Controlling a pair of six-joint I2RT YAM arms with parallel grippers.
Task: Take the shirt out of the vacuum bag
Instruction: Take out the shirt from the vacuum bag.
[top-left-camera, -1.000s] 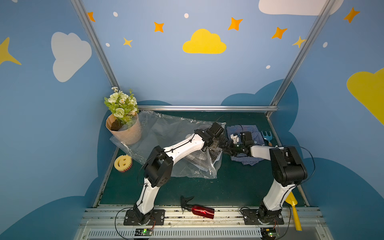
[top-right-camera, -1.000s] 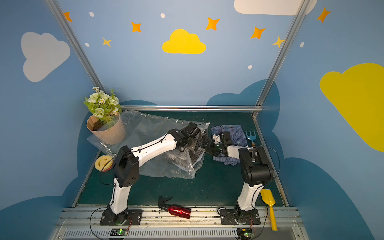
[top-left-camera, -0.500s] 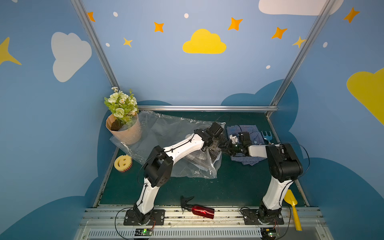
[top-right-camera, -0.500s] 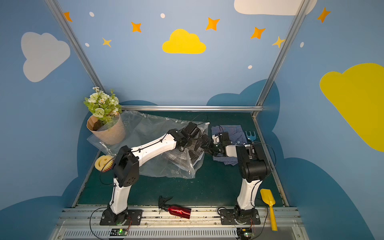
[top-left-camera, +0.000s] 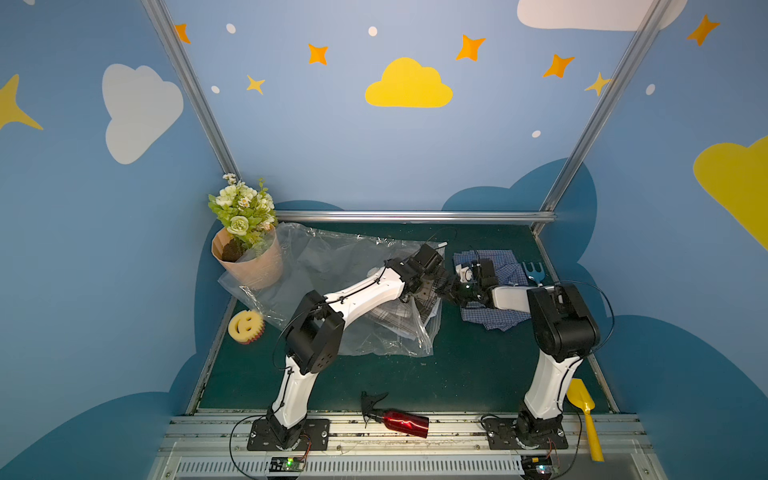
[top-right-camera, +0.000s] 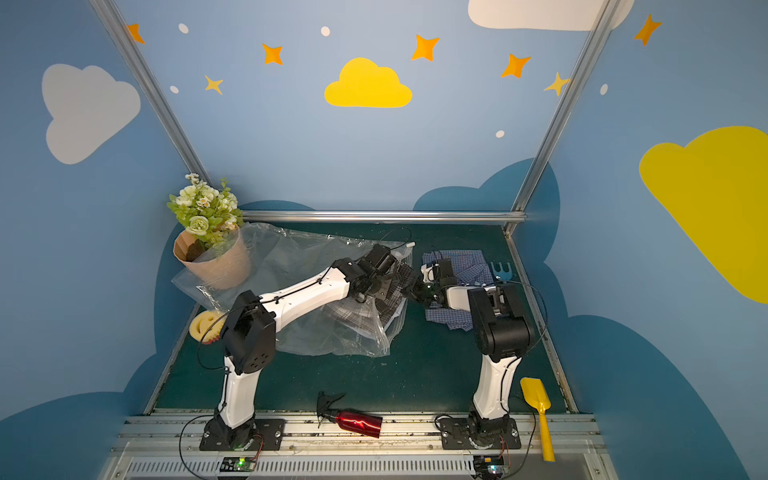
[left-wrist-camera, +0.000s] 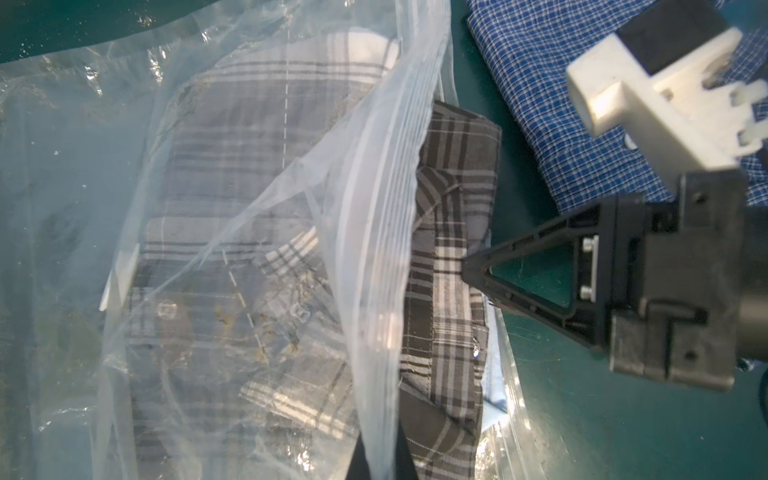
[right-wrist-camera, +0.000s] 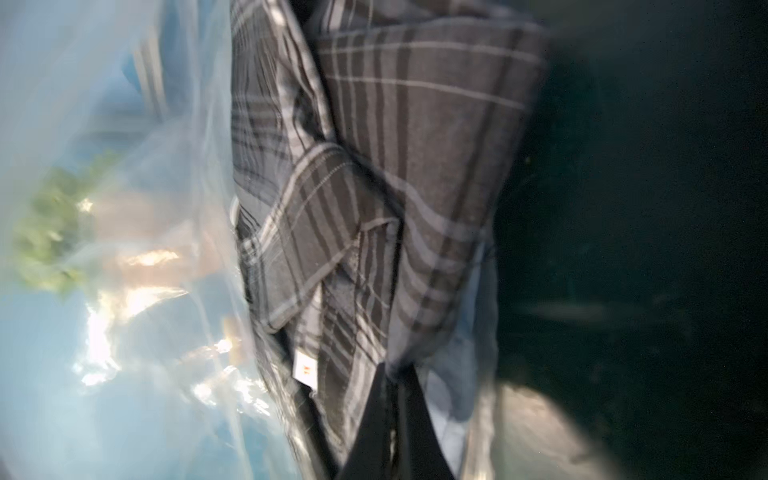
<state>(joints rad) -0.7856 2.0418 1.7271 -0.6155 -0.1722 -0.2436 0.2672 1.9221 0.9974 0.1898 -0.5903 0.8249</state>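
Within the last second the right gripper (left-wrist-camera: 468, 271) has gone from half open to clenched. Its black fingertips now pinch the edge of the shirt (left-wrist-camera: 449, 216) where it sticks out of the mouth of the vacuum bag (top-left-camera: 332, 266). The right arm's elbow has also swung a little to the left and farther in. The left gripper (left-wrist-camera: 380, 457) has not changed: it stays clamped on the upper lip of the bag, holding the zip edge (left-wrist-camera: 374, 199) raised so the mouth gapes toward the right. Judged from this, the grasp is made and the pull to the right is the step in hand. Nothing has been drawn out yet.

The shirt is still mostly inside, folded at the right end of the bag near the middle of the green mat (top-left-camera: 457, 374), with only a strip past the opening. It is a soft woven fabric in grey, black and white plaid, lying in flat layers, with a small white label (right-wrist-camera: 305, 368) showing in the right wrist view. The bag is thin clear plastic, crinkled and glossy, with a ribbed band along its mouth. It will likely drag along with the fabric unless the left grip holds. Just right of the bag lies a blue checked cloth (left-wrist-camera: 536, 83), rumpled, already outside and under the right arm.
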